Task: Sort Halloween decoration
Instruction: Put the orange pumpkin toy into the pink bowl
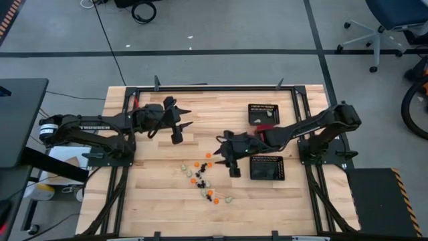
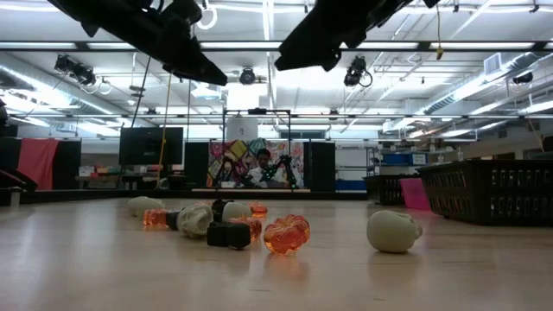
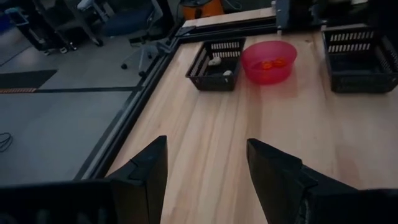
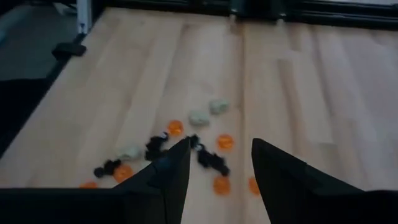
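The Halloween decoration [image 1: 202,179] is a loose scatter of tiny orange, black and cream trinkets lying on the wooden table near its middle front. It also shows in the right wrist view [image 4: 198,117] and the low view [image 2: 285,233]. My right gripper [image 1: 215,147] hovers open just above and to the right of the scatter, slanting down toward it [image 4: 221,146], with nothing between its fingers. My left gripper [image 1: 188,115] hangs open over bare table farther back and left, pointing toward the table's right side [image 3: 206,146].
A black mesh tray [image 1: 263,114] with a few pale pieces [image 3: 214,61] stands at the far right. A second tray [image 1: 266,167] stands nearer. Between them sits a pink-red bowl [image 3: 268,62] holding orange pieces, mostly under my right arm in the high view.
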Robot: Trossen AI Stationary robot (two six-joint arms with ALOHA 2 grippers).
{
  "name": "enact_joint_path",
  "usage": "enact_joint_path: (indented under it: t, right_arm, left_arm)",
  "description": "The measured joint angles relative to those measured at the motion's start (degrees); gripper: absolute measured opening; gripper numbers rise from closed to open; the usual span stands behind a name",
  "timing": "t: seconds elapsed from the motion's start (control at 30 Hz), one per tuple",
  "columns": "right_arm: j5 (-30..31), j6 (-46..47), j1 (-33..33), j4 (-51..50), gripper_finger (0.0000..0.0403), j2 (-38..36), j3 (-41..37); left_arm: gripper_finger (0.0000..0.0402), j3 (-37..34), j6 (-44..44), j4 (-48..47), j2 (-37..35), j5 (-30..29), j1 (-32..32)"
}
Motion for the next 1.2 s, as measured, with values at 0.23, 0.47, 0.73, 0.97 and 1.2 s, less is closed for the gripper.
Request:
enact_joint_path:
  t: [0.23,0.47,0.73,0.97,1.2]
  right_arm:
    - [2.2,-3.8,0.8,3.8,0.0176,11.2,3.2]
    - [5.6,-5.5,-2.8,3.8,0.0181,19.6,6.1]
    - [2.9,-5.9,-6.9,4.4,0.0178,24.3,6.2]
    - [1.3,-5.8,-7.8,4.7,0.0176,26.8,6.2]
    - [1.2,-5.3,-7.9,4.3,0.0156,27.1,6.3]
  left_arm:
    - [0.0192,0.0,0.3,-0.4,0.0,0.0,1.7]
    - [0.0192,0.0,0.3,-0.4,0.0,0.0,1.7]
    - [0.0192,0.0,0.4,0.0,0.0,0.0,1.7]
    - [0.0192,-0.1,0.4,0.0,0.0,0.0,1.7]
    - [0.0192,-0.1,0.4,0.0,0.0,0.0,1.7]
